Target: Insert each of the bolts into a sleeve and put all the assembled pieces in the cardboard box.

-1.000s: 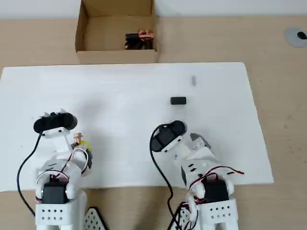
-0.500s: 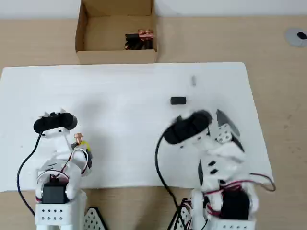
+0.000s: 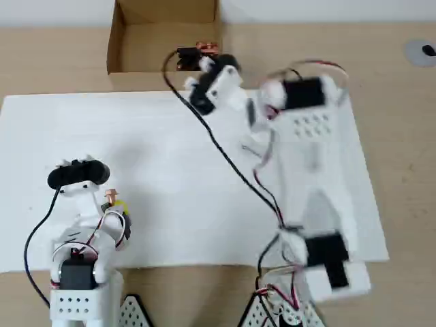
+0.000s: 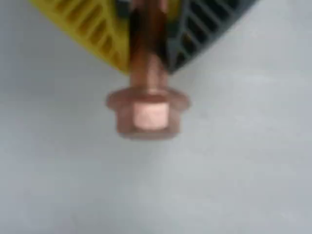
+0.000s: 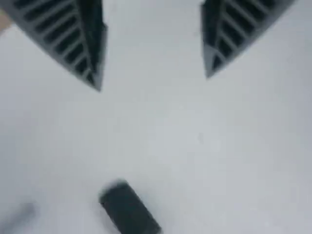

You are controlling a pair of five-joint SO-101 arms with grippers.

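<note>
One copper bolt point(image 4: 148, 105) is clamped in the left gripper point(image 4: 146, 63), its smooth shank pinched between a yellow finger point(image 4: 92, 29) and a black finger point(image 4: 209, 24). Its long axis runs straight out from between the fingertips. The flanged hexagonal head is at the free end, clear of both fingers and facing the white board point(image 3: 150, 150) below. The metal is reddish-orange with a dull sheen, and the flange flares wider than the hex above it. In the high view the copper bolt point(image 3: 111, 195) shows at the near left of the board, its head pointing toward the far side. The right arm point(image 3: 300, 102) stretches across the board to the near right corner of the cardboard box point(image 3: 163, 75), which stands on the wooden table point(image 3: 395, 122) past the board's far edge. Inside the box, by its right wall, lie the assembled pieces point(image 3: 204, 48), copper and black, partly covered by the arm. The right gripper point(image 5: 152, 79) hangs above the board with its two dark ribbed fingers point(image 5: 73, 34) spread wide and nothing between them. A short black sleeve point(image 5: 129, 207) lies on its side on the board, apart from both fingertips.
</note>
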